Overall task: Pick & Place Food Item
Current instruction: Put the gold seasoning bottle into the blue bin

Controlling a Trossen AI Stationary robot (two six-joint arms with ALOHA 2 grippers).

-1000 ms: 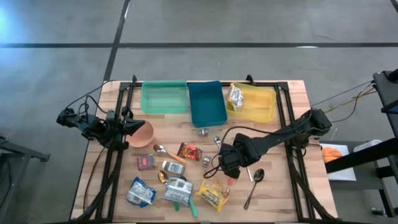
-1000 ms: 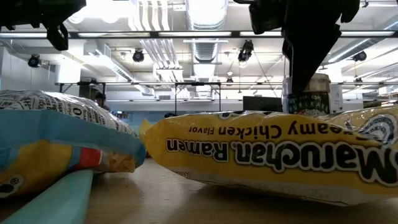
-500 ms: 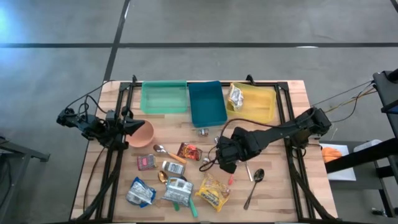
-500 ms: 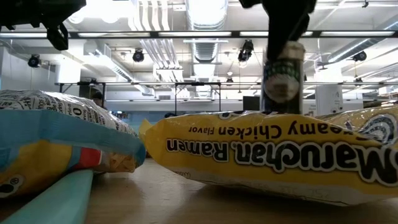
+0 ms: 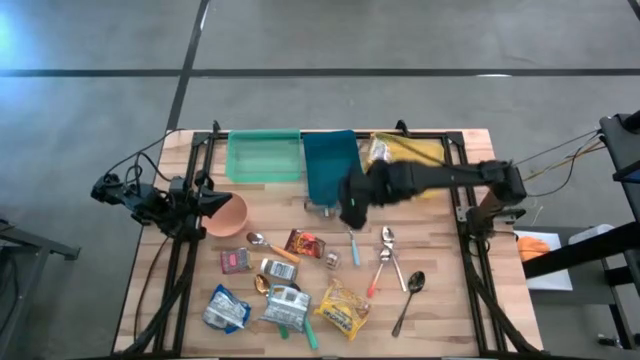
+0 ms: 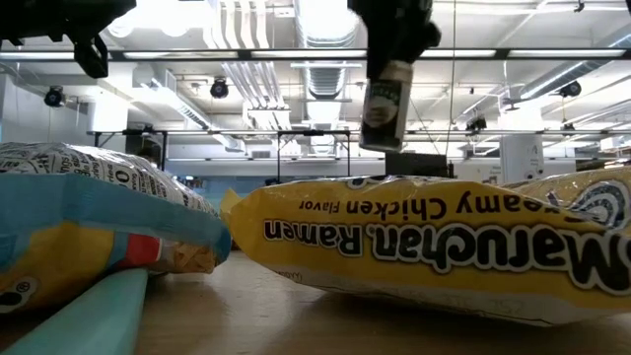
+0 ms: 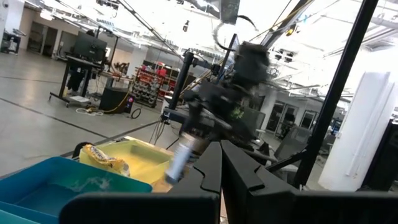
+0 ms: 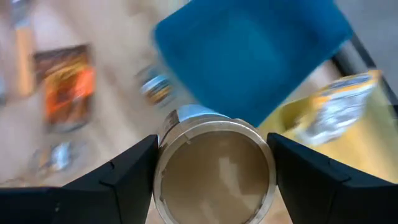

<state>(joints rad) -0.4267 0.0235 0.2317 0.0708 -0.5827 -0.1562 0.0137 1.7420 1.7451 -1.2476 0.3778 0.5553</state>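
Observation:
My right gripper (image 5: 352, 205) hangs over the near edge of the blue bin (image 5: 328, 165), shut on a small tin can with a green label (image 6: 385, 104). The right wrist view shows the can's round end (image 8: 214, 168) between the two fingers. A green bin (image 5: 264, 156) stands to the left of the blue one. To its right is a yellow bin (image 5: 420, 170) with a crinkled packet (image 5: 380, 152) lying in it. My left gripper (image 5: 215, 203) waits shut at the table's left side, beside a pink bowl (image 5: 230, 215). My right gripper pinches the can by its side wall (image 8: 164, 163) between the two fingers (image 8: 124, 177), one on each side of the round body. The fingers slant down from above. The can hangs below them, nearly upright and lifted clear of the table.
The near half of the table holds a yellow ramen packet (image 5: 345, 308), snack bags (image 5: 225, 308), a red packet (image 5: 305, 243), small tins (image 5: 277, 269) and spoons (image 5: 408, 295). Black rails (image 5: 462, 230) run along both sides.
My right gripper has risen and swung toward the table's far edge, from among the loose items to the blue bin, rolling a little as it went. The can has gone with it, higher and farther left in the low view.

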